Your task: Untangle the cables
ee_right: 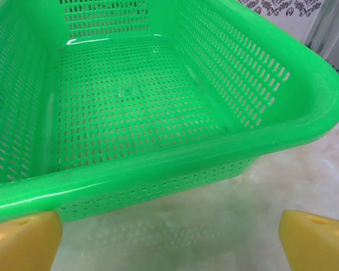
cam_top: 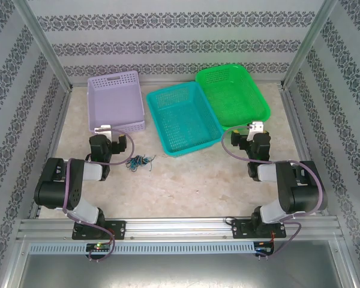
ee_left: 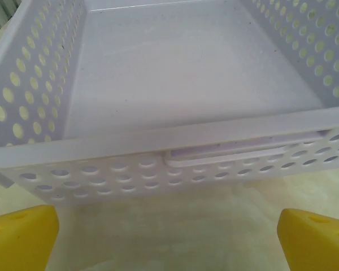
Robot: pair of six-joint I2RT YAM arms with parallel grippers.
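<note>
Watching from beside the rig: the job looks to be at its very start, with nothing picked up. The cables (cam_top: pixel 140 162) lie as one small knot of blue, black and yellowish-green wire on the bare table (cam_top: pixel 186 180), just off the near left corner of the teal basket (cam_top: pixel 158 123) and not touching it. Individual strands are too fine to separate by eye from above. Left of the teal basket sits the lavender basket (cam_top: pixel 95 102), and the green basket (cam_top: pixel 261 99) overlaps its far right side; all three look empty as far as I can see. The left gripper (ee_left: pixel 169 237) hangs left of the teal basket, facing the lavender basket's front wall, its yellow pads spread wide with nothing between them. The right gripper (ee_right: pixel 169 240) hangs right of the teal basket, at the green basket's near rim, jaws likewise wide and empty. Judgement: the step in hand is the approach to the knot, not yet begun. The left arm is the closer one; it would need to turn away from the lavender basket, come over the knot toward the teal basket's near corner, drop low and pinch a single outer strand. The right arm would then have to cross in front of the teal basket to take a second strand and draw the two apart.
</note>
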